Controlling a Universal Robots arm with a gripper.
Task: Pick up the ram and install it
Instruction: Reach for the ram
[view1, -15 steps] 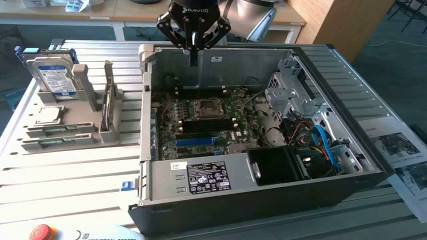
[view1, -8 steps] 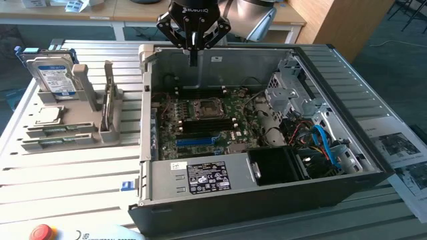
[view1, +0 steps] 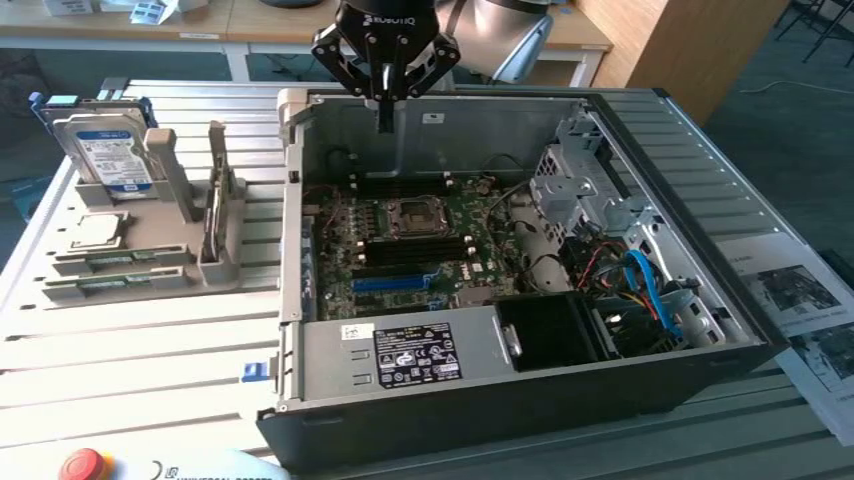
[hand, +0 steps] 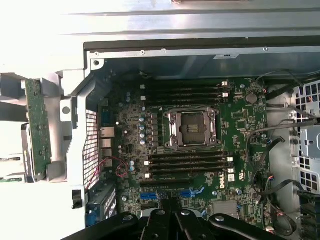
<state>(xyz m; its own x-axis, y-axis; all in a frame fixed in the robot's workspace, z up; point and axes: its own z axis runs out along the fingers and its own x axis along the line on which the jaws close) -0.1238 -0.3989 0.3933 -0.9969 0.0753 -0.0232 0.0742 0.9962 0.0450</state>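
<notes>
Exterior view, near to far: the power supply (view1: 400, 355) is seen at the near side of the open computer case (view1: 534, 400). The case is laid on its side on the desk (view1: 134, 350) with the panel off, so the motherboard (view1: 454, 240) faces up, judged to be for reach from above. Beside the case, on the exterior view's left, the ram (view1: 222, 210) is stood on edge in a grey holder (view1: 200, 272), well apart from the tool. The upright pose is judged to leave both flat faces free for a pinch. A hard drive (view1: 107, 150) is racked farther back. Farthest, the tool (view1: 386, 118) is hung above the case's far wall, fingers clenched together, nothing seen between them. The ram is not yet picked up and nothing is installed.

Wrist view: the tool (hand: 170, 210) is seen with its linkages drawn together, pointed down at the board. Both banks of black memory slots (hand: 185, 92) flanking the CPU socket (hand: 192, 127) are shown bare, a detail only hinted at in the exterior view. The ram (hand: 37, 130) is caught outside the case wall, seen only as thin edge-on strips. Tool height over the case is given by the exterior view and cannot be read from the wrist view.
</notes>
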